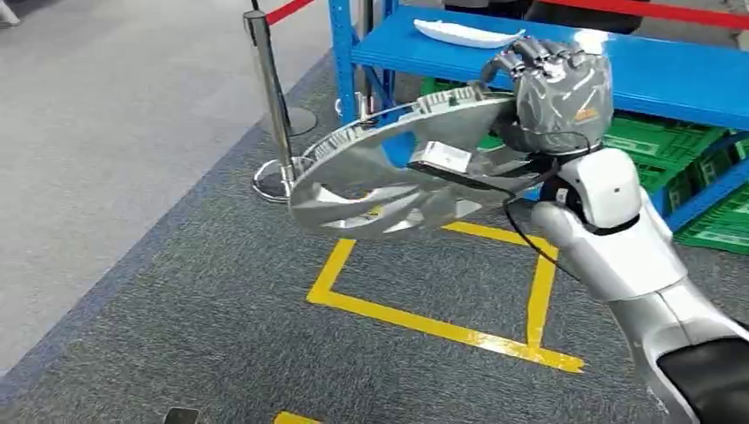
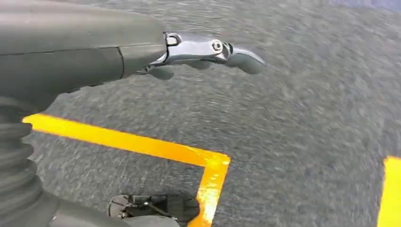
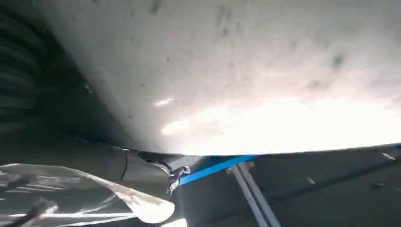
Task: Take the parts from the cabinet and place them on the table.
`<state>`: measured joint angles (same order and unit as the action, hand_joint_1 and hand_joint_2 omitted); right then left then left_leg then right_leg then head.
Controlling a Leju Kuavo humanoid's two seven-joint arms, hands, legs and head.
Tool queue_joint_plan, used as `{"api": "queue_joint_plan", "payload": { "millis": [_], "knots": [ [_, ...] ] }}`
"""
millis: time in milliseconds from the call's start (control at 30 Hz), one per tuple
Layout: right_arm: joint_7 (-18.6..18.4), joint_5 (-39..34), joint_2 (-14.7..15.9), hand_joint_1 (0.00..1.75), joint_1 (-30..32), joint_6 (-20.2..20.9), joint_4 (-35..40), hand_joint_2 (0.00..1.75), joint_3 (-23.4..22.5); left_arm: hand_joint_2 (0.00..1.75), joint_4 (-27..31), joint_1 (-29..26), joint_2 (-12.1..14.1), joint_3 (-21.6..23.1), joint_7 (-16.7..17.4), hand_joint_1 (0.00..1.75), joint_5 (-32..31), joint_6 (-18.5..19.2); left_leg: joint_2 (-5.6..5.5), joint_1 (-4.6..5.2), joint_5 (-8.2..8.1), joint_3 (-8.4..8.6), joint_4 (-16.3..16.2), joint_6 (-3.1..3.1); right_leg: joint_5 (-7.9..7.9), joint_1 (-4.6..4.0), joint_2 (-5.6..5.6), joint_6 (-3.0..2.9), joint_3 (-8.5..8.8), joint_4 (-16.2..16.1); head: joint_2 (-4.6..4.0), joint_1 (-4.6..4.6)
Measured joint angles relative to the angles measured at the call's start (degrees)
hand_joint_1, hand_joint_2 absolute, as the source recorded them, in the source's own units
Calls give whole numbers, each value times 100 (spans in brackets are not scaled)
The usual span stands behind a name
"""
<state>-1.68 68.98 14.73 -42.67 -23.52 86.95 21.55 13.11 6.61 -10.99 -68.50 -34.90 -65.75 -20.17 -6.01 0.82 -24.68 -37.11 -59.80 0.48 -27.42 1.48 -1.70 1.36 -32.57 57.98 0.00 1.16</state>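
- The right hand grips a silver wheel cover by its rim, fingers curled over the edge — the cover is held tilted in the air above the grey carpet and a yellow taped square.
- Behind it stands a blue shelf with a white part lying on it; green crates sit below.
- The left hand hangs over the carpet, fingers extended, holding nothing.
- A stanchion post stands beside the shelf.

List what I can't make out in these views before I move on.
- Right hand grip on the hubcap: head view, fingers hidden behind the rim.
- Hubcap's far face: right wrist view, too close, washed out by glare.
- Left hand: left wrist view, mostly hidden by its cover.
- Blue shelf: cut off by the frame edge.
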Motion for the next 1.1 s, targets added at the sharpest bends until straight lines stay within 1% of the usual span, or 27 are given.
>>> {"api": "queue_joint_plan", "payload": {
  "millis": [33, 67, 133, 167, 200, 267, 300, 333, 367, 467, 500, 533, 567, 633, 667, 700, 733, 767, 800, 833, 867, 900, 967, 1000, 1033, 1067, 1100],
  "knots": [
    [6, -24, 2, 175, -83, 48, 22, 175, 17, 175, 0, 24, -3, -24, -24, 0, 70, -13, 278, -8, -196, -117, -273, -53, -1, 13, 66, -28, 3, -2, 0, -68],
    [26, -50, 4, 175, -179, 103, 37, 175, 40, 175, 0, 52, 1, -51, -59, 0, 136, -55, 426, -40, -410, -309, -701, -104, -1, 8, 150, -35, 1, 1, 0, -77],
    [37, -81, 9, 175, -309, 147, 44, 175, 90, 175, 0, 87, 12, -105, -105, 0, 184, -118, 526, -102, -722, -685, -1531, -158, -5, 2, 314, -36, 3, 6, 0, -77],
    [37, -85, 9, 175, -332, 160, 48, 175, 114, 175, 0, 89, 12, -116, -107, 0, 201, -129, 534, -128, -707, -742, -1652, -181, -10, 4, 392, -32, 8, 6, 0, -77],
    [39, -85, 9, 175, -342, 169, 57, 175, 138, 175, 0, 88, 14, -123, -109, 0, 212, -129, 542, -150, -570, -672, -1527, -197, -17, 7, 476, -26, 15, 7, 0, -77],
    [44, -96, 9, 175, -384, 175, 76, 175, 188, 175, 0, 89, 17, -164, -127, 0, 304, -209, 644, -162, -94, -246, -675, -202, -42, 17, 616, 4, 35, 17, 0, -79],
    [46, -111, 13, 175, -439, 193, 102, 175, 219, 175, 0, 95, 17, -199, -166, 0, 402, -286, 894, -150, 119, 24, -142, -189, -62, 14, 677, 35, 57, 19, 0, -77],
    [48, -120, 15, 175, -512, 215, 122, 175, 243, 175, 0, 122, 10, -236, -206, 0, 490, -368, 1122, -35, 16, 83, -32, -176, -74, -41, 728, 68, 38, 24, 0, -94],
    [53, -125, 31, 175, -594, 256, 133, 175, 265, 175, 0, 156, 8, -284, -234, 0, 583, -465, 1080, -45, 21, 66, 53, -75, -75, -46, 763, 94, 15, 45, 0, -86],
    [57, -155, 33, 175, -760, 339, 140, 175, 391, 175, 0, 164, 10, -393, -241, 0, 667, -544, 875, -21, 51, 17, 65, 59, -91, -45, 1000, 176, 63, 5, 0, -83],
    [57, -155, 37, 175, -786, 350, 151, 175, 418, 175, 7, 162, 14, -407, -243, 0, 687, -553, 810, -59, 81, 44, 101, 114, -188, -5, 825, 209, -6, 60, 0, -66],
    [59, -157, 50, 175, -814, 350, 155, 175, 435, 175, 9, 179, 6, -424, -247, 0, 702, -566, 755, -56, 88, 39, 104, 149, -339, 9, 509, 180, -82, 265, 0, -59],
    [57, -162, 59, 175, -847, 352, 155, 175, 459, 175, 9, 199, 6, -440, -252, 0, 702, -577, 676, -53, 93, 32, 104, 187, -564, -1, 318, 158, -268, 687, 0, -22],
    [55, -168, 76, 175, -849, 355, 155, 175, 499, 175, 9, 224, -16, -453, -254, 0, 704, -573, 509, -31, 96, 31, 104, 214, -917, -34, 181, 146, -725, 1630, 0, -20],
    [57, -168, 79, 175, -846, 363, 155, 175, 518, 175, 9, 220, -18, -470, -260, 0, 728, -559, 416, -20, 102, 31, 103, 222, -924, -45, 170, 129, -865, 1850, 0, -18],
    [59, -168, 79, 175, -853, 374, 155, 175, 542, 175, 9, 220, -21, -490, -260, 0, 770, -533, 330, -15, 106, 34, 101, 224, -800, -54, 169, 108, -861, 1780, 0, -26],
    [77, -168, 79, 175, -876, 398, 157, 175, 571, 175, 9, 222, -20, -510, -260, 0, 803, -498, 241, -14, 109, 36, 92, 219, -577, -60, 158, 88, -748, 1491, 0, -20],
    [92, -168, 76, 175, -919, 438, 164, 175, 604, 175, 9, 226, -21, -531, -267, 0, 848, -476, 151, -14, 110, 36, 81, 217, -287, -61, 111, 63, -531, 1009, 0, -24],
    [101, -177, 76, 175, -976, 479, 186, 175, 639, 175, 9, 231, -21, -538, -278, 0, 879, -472, 68, -14, 109, 34, 57, 214, -22, -53, -24, 48, -294, 491, 0, -20],
    [105, -203, 74, 175, -1043, 525, 188, 175, 674, 175, 9, 237, -21, -544, -280, 0, 907, -514, 6, -8, 110, -3, 40, 193, -65, -26, -341, 40, -178, 284, 0, -31],
    [109, -227, 61, 175, -1123, 556, 205, 175, 719, 175, 9, 262, -18, -562, -274, 0, 955, -551, -60, -11, 128, -67, -19, 155, -76, -7, -346, 58, -98, 122, 0, -44],
    [109, -241, 44, 175, -1169, 586, 210, 175, 763, 175, 9, 264, -16, -584, -271, 0, 1002, -557, -123, -46, 169, -120, 2, 101, -78, -43, -278, 66, -123, 170, 0, -33],
    [109, -249, -30, 175, -1247, 632, 221, 175, 878, 175, 11, 234, 14, -634, -271, 0, 1121, -588, -261, -69, 207, -148, 26, 35, -63, -58, -164, 40, -116, 142, 0, -20],
    [107, -249, -87, 175, -1313, 665, 218, 175, 944, 175, 31, 232, 76, -662, -271, 0, 1185, -610, -178, -47, 164, -167, -3, 15, -37, -4, -78, 6, -85, 96, 0, -15],
    [105, -247, -159, 175, -1379, 702, 219, 175, 1010, 175, 35, 242, 49, -678, -271, 0, 1217, -634, 178, -3, 57, -219, -145, -48, -32, -8, -8, -13, -69, 87, 0, -95],
    [105, -249, -201, 175, -1478, 731, 221, 175, 1056, 175, 37, 272, 67, -687, -269, 0, 1264, -645, 377, -28, -121, -364, -456, -108, -42, -16, 63, -43, -61, 88, 0, -118],
    [103, -258, -245, 175, -1560, 770, 221, 175, 1113, 175, 37, 288, 91, -695, -260, 0, 1292, -658, 476, -63, -328, -570, -910, -145, -48, -32, 151, -51, -50, 90, 0, -112]
  ]
}}
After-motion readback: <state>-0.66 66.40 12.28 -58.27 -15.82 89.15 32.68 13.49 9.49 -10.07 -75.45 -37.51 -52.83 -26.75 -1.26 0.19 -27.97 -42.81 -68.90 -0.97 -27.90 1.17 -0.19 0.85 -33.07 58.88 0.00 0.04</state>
